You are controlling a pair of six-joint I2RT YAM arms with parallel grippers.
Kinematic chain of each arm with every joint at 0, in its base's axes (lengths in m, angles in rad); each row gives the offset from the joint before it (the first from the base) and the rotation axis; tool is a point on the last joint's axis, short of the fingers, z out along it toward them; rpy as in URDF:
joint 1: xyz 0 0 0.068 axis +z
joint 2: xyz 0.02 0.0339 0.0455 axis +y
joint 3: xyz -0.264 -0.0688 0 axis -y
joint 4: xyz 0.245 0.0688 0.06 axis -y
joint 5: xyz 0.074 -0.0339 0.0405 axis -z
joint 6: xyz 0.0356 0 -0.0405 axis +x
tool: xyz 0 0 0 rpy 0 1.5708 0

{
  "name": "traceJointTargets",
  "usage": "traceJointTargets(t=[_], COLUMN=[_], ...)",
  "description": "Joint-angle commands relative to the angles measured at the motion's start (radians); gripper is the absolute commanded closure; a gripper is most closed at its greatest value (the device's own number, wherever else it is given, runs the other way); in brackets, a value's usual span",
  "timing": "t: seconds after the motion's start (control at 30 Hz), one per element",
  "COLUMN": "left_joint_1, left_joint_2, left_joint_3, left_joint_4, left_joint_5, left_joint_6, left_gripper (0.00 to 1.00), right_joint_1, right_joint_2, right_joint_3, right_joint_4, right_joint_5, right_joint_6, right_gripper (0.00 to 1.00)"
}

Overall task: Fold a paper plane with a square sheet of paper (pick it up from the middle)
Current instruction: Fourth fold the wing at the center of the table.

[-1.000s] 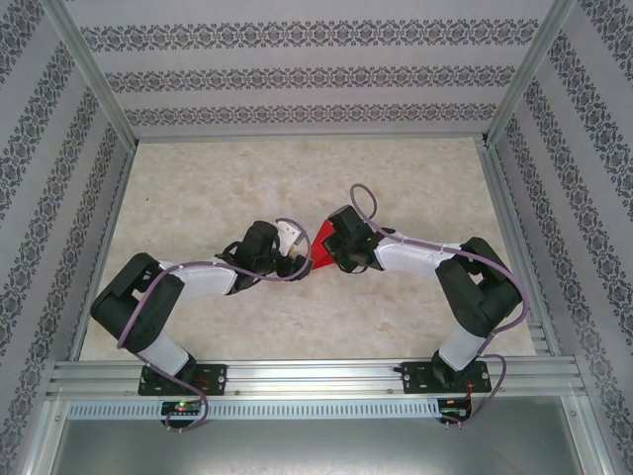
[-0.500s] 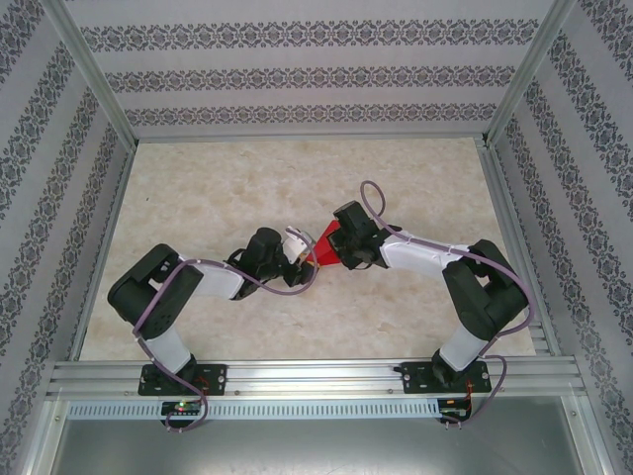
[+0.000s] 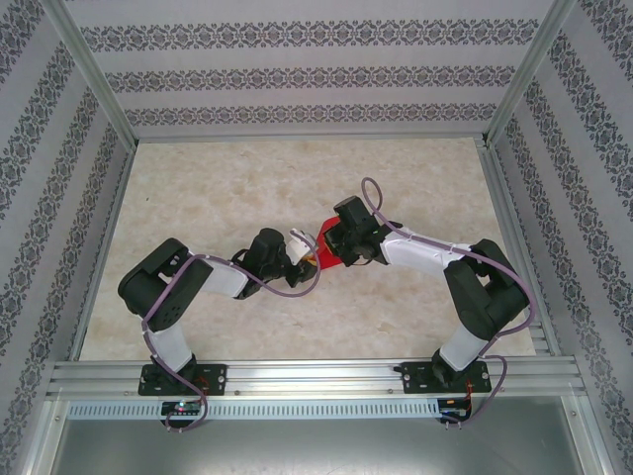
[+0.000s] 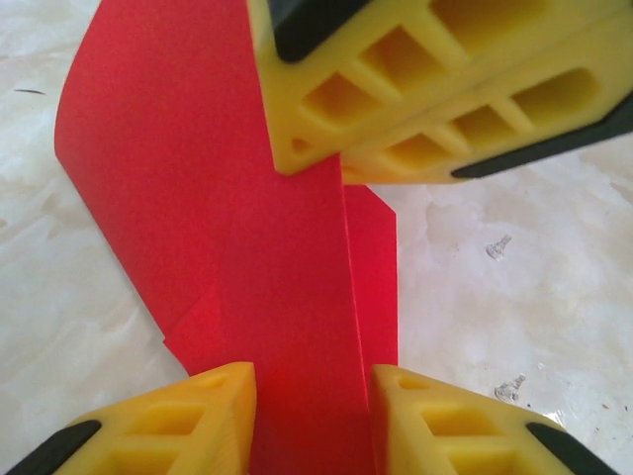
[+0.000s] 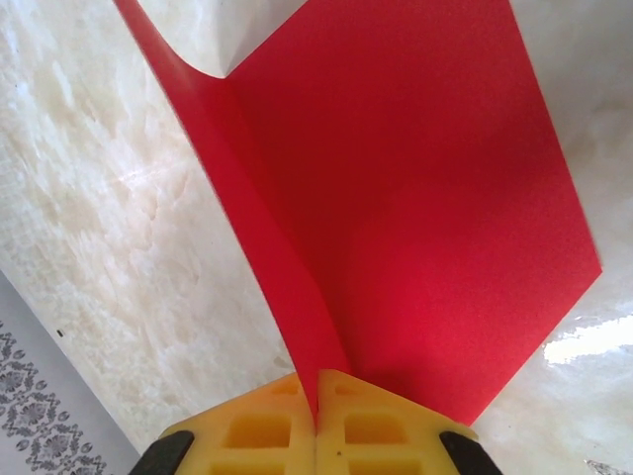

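The red sheet of paper (image 3: 325,244) is held above the table's middle, between the two wrists. It is bent along a crease into broad flaps rather than a narrow dart. My right gripper (image 5: 316,398) is shut on the sheet (image 5: 415,188) at the crease, and one flap curls away to the left. In the left wrist view the right fingers (image 4: 396,109) pinch the far end of the paper (image 4: 237,198). My left gripper (image 4: 313,421) is open, its fingers standing either side of the near end.
The marble-patterned table (image 3: 218,188) lies under both arms. Metal frame posts and patterned walls (image 3: 297,74) close in the sides and back. A metal rail (image 3: 316,381) runs along the near edge, where both bases are bolted.
The left arm has swung in toward the centre, bringing its gripper to the paper's near end. The right gripper has shifted slightly up and back with the paper.
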Motion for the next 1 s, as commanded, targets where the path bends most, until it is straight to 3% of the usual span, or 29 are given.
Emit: traceJointTargets(t=[0.0,0.07,0.23,0.3,0.57,0.77,0.97], left_joint_1=[-0.013,-0.013,-0.013,-0.013,-0.013,-0.013,-0.013], left_joint_2=[0.006,0.008,0.020,0.021,0.037,0.057,0.063], left_joint_3=[0.025,0.028,0.042,0.043,0.063,0.084,0.111], left_joint_4=[0.045,0.036,-0.001,0.002,-0.038,-0.071,-0.116], left_joint_5=[0.016,0.012,0.019,0.028,0.059,0.096,0.118], left_joint_6=[0.026,0.025,-0.004,-0.032,-0.161,-0.245,-0.351], left_gripper=[0.70,0.76,0.79,0.80,0.81,0.83,0.85], right_joint_1=[-0.014,-0.021,-0.053,-0.074,-0.133,-0.143,-0.145], right_joint_2=[0.022,0.020,-0.008,-0.014,-0.128,-0.164,-0.121], right_joint_3=[0.027,0.035,0.046,0.037,-0.175,-0.243,-0.266], right_joint_4=[-0.003,-0.008,-0.008,0.028,0.252,0.311,0.331], right_joint_5=[-0.035,-0.043,-0.074,-0.121,-0.224,-0.278,-0.299], right_joint_6=[-0.019,-0.036,-0.184,-0.274,-0.499,-0.571,-0.593], right_gripper=[0.91,0.84,0.47,0.42,0.42,0.43,0.53])
